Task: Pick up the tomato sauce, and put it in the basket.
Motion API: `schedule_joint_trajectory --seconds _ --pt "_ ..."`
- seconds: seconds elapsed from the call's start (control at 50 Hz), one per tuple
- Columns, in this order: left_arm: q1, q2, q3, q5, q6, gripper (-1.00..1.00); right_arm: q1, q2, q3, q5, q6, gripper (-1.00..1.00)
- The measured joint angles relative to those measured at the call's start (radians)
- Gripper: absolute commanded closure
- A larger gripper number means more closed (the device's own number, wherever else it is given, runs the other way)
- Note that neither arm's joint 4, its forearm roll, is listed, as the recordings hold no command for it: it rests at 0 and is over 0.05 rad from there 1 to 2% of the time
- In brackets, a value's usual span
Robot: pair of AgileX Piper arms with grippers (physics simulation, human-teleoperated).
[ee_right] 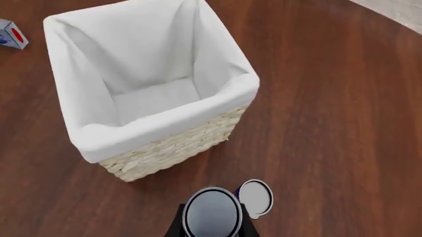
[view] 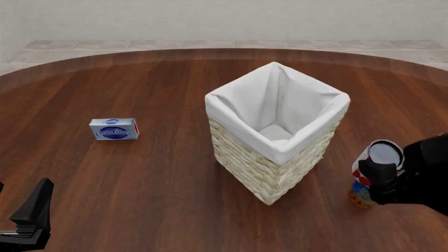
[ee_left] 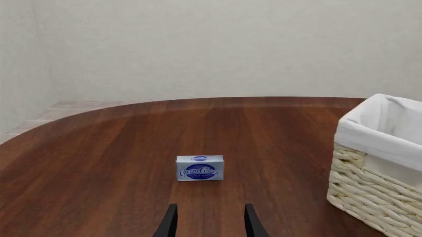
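The tomato sauce [view: 370, 164], a small can with a red label and silver-white top, is held in my right gripper [view: 385, 176], lifted off the table to the right of the basket [view: 266, 168]. In the right wrist view the can's top [ee_right: 211, 213] sits between the jaws of the right gripper [ee_right: 211, 224], with the basket [ee_right: 171, 143] ahead of it, open and white-lined. My left gripper [ee_left: 211, 222] is open and empty, low over the table at the near left [view: 31, 212].
A second can [view: 360, 197] with a blue label stands on the table just below the held can; its top shows in the right wrist view [ee_right: 256, 196]. A blue cream cheese box [view: 114, 129] lies left of the basket, ahead of the left gripper [ee_left: 199, 168].
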Motion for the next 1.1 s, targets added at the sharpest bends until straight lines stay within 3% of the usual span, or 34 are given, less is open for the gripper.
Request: schedule_joint_trajectory --seconds 0.46,1.1 --pt "0.000 0.000 0.000 0.000 0.000 -1.00 0.003 0.004 -0.230 0.114 -0.086 1.00" --pt "0.000 0.000 0.000 0.000 0.000 -1.00 0.136 0.335 -0.535 0.014 -0.117 1.00"
